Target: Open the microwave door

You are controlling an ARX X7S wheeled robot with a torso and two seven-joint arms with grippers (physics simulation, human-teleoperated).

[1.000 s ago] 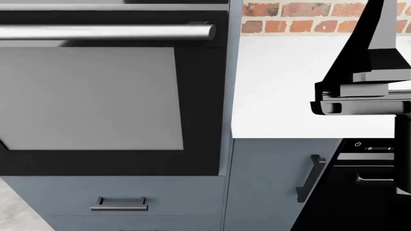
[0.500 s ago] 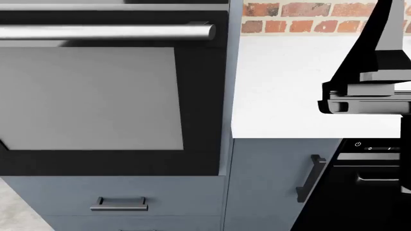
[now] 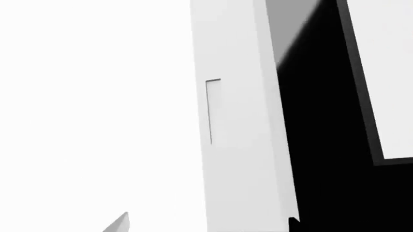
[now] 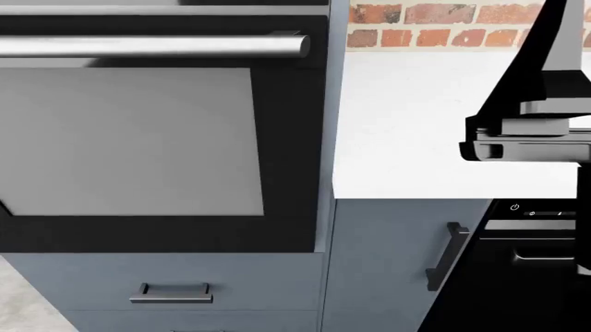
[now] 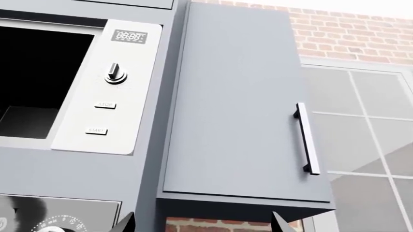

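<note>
Brick wall backs a white bench at 1 o'clock in my head view, with a built-in oven and its bar handle filling the 9 to 11 o'clock side. Below the bench sits a grey drawer pull.

My right arm crosses the bench at 3 o'clock. From its wrist camera, the microwave sits high in the cabinetry, beside a grey cupboard door with a slim handle. I see its control panel, dial and a dark cavity at 9 o'clock of the panel.

My right gripper shows only 2 fingertips, set well apart, holding nothing. My left gripper also shows 2 fingertips set apart; its camera shows pale panel edges and a large dark opening.

I judge the door rigid, light and hinged, swinging easily. Glass may be slick, so I would hook the free edge beside the panel, not the face.
</note>
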